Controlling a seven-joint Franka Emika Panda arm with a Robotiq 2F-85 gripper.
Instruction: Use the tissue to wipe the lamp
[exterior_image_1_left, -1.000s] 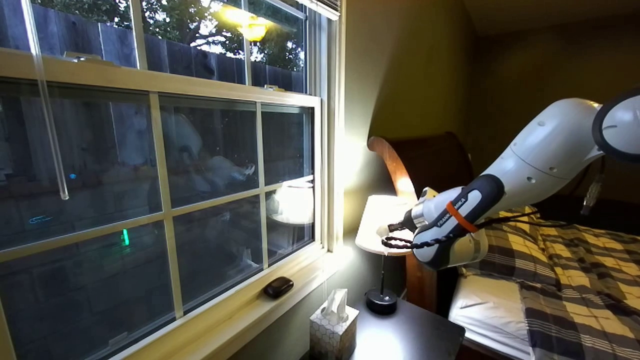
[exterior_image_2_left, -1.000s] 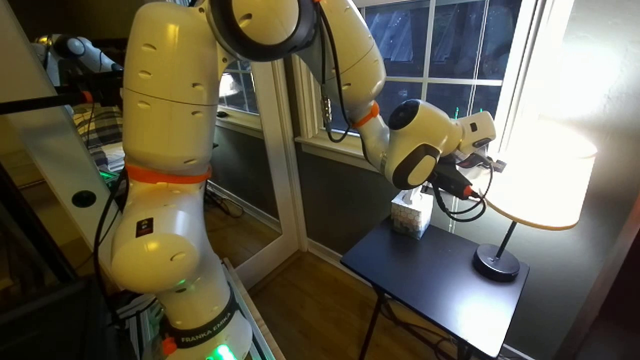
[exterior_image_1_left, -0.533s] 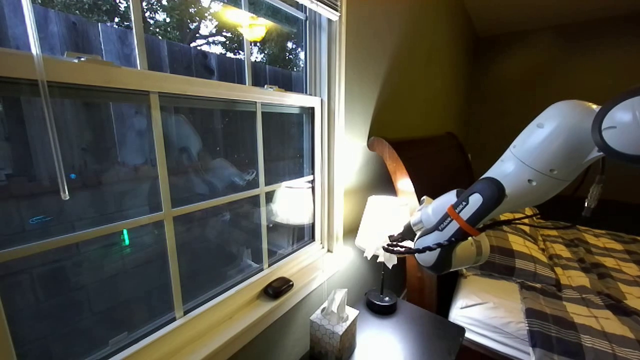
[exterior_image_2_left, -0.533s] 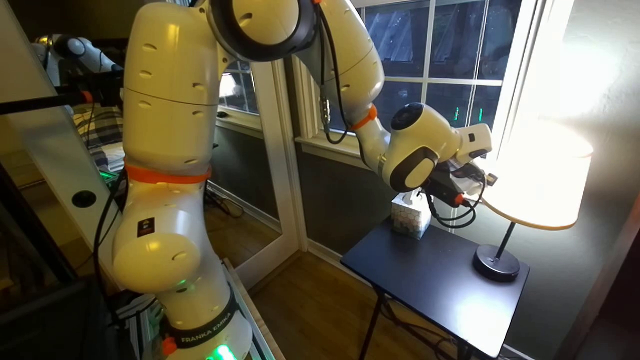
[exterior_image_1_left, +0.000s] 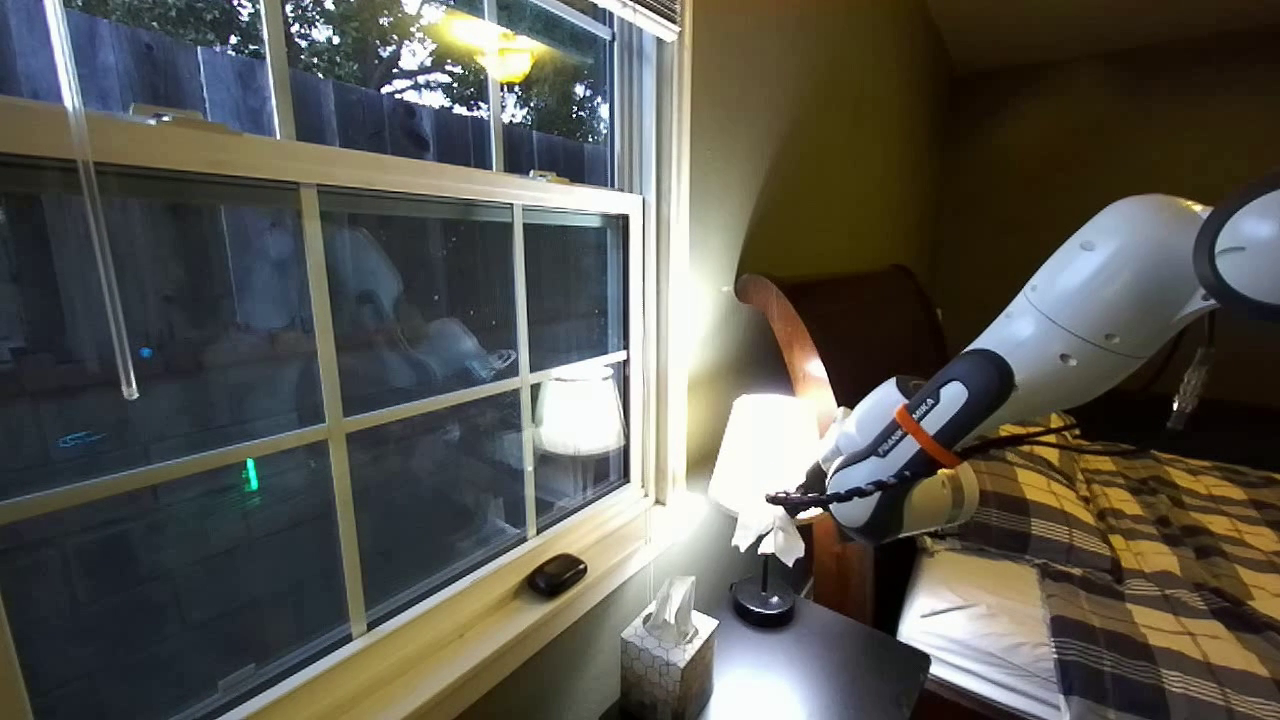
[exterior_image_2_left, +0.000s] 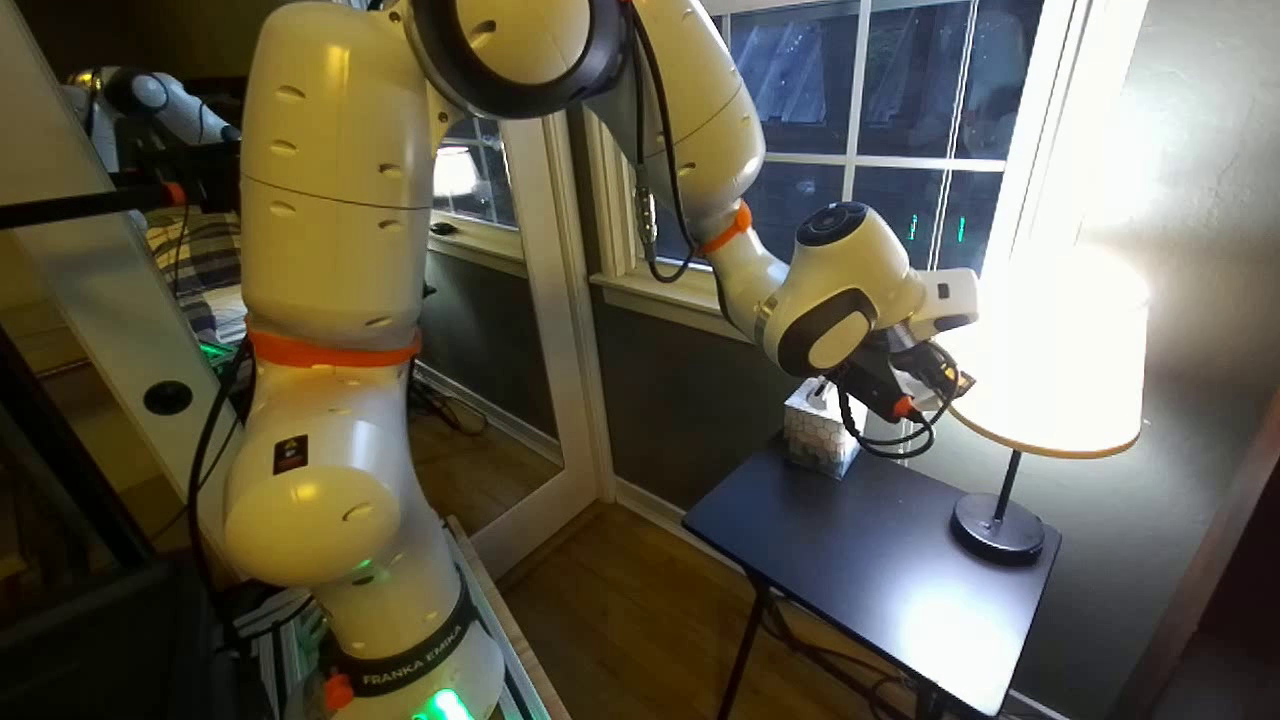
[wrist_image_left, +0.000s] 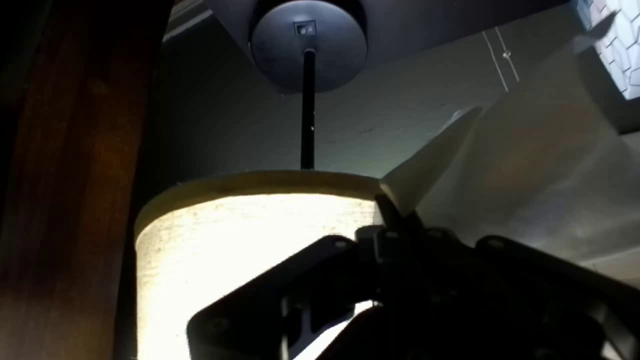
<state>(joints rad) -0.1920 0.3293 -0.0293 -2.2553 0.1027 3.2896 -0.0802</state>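
The lamp's glowing cream shade (exterior_image_1_left: 760, 445) stands on a dark stem and round base on the black table; it also shows in an exterior view (exterior_image_2_left: 1070, 360). In the wrist view, which stands upside down, the shade (wrist_image_left: 240, 235) is left of the fingers. My gripper (wrist_image_left: 400, 212) is shut on the tissue (wrist_image_left: 540, 165), a thin white sheet spreading out to the right. In an exterior view the tissue (exterior_image_1_left: 778, 535) hangs below the gripper (exterior_image_1_left: 795, 500) at the shade's lower rim. In an exterior view the fingertips (exterior_image_2_left: 965, 383) are beside the shade; contact is unclear.
A patterned tissue box (exterior_image_1_left: 668, 655) stands on the black table (exterior_image_2_left: 850, 540) near the lamp base. A window (exterior_image_1_left: 430, 330) with a sill and a small dark object (exterior_image_1_left: 557, 574) is alongside. A wooden headboard (exterior_image_1_left: 850, 330) and bed (exterior_image_1_left: 1150, 560) are behind the lamp.
My gripper has moved down along the shade with the tissue, which now hangs below the lower rim. The lamp leaned more a second ago and stands more upright now.
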